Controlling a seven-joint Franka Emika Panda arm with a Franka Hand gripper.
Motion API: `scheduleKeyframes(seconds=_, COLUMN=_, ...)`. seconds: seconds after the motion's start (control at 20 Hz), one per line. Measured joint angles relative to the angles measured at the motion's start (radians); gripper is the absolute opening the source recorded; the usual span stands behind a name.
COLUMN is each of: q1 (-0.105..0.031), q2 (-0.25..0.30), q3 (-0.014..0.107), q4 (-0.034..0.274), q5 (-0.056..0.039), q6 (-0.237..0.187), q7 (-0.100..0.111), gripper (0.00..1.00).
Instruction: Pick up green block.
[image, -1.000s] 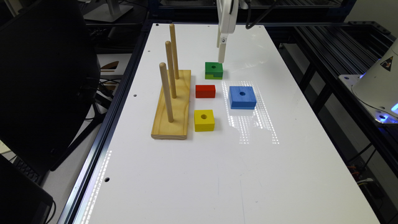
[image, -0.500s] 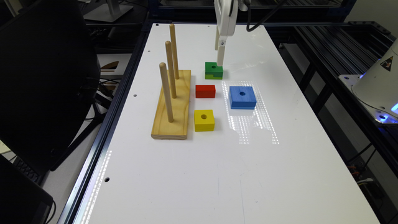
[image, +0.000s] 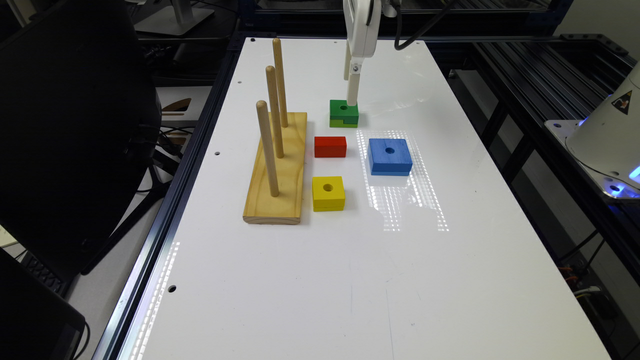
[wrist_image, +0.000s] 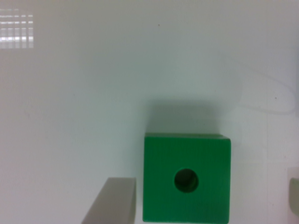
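The green block (image: 343, 114) rests flat on the white table (image: 320, 280), dark green on top with a round centre hole and a lighter stepped lower part. My gripper (image: 352, 97) hangs straight down over the block's far right corner, its tip at about the height of the block's top. In the wrist view the green block (wrist_image: 187, 182) lies between my two grey fingers (wrist_image: 114, 203). The gripper (wrist_image: 203, 198) is open, one finger close beside one face of the block and the other well clear of the opposite face.
A red block (image: 330, 146), a larger blue block (image: 390, 156) and a yellow block (image: 328, 193) with a hole lie just in front of the green one. At the exterior view's left stands a wooden base (image: 280, 170) with three upright pegs.
The gripper has come down a little and shifted slightly toward the exterior view's left, closer to the green block. The blocks have not moved.
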Motion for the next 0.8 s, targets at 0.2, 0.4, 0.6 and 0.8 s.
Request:
scheduleKeyframes(seconds=0.2, q1=-0.005, q2=0.011, q3=0.000, q4=0.013, q5=0.0000, q6=0.000, q7=-0.001, gripper=1.00)
scheduleKeyframes(seconds=0.4, q1=-0.009, q2=0.023, q3=-0.001, q4=0.025, q5=-0.0002, q6=0.000, q7=-0.002, gripper=1.00)
scheduleKeyframes(seconds=0.6, q1=-0.011, q2=0.029, q3=-0.001, q4=0.029, q5=-0.0003, q6=0.000, q7=-0.002, gripper=1.00)
scheduleKeyframes(seconds=0.8, q1=-0.011, q2=0.068, q3=-0.001, q4=0.030, q5=-0.0003, q6=0.025, q7=-0.002, gripper=1.00)
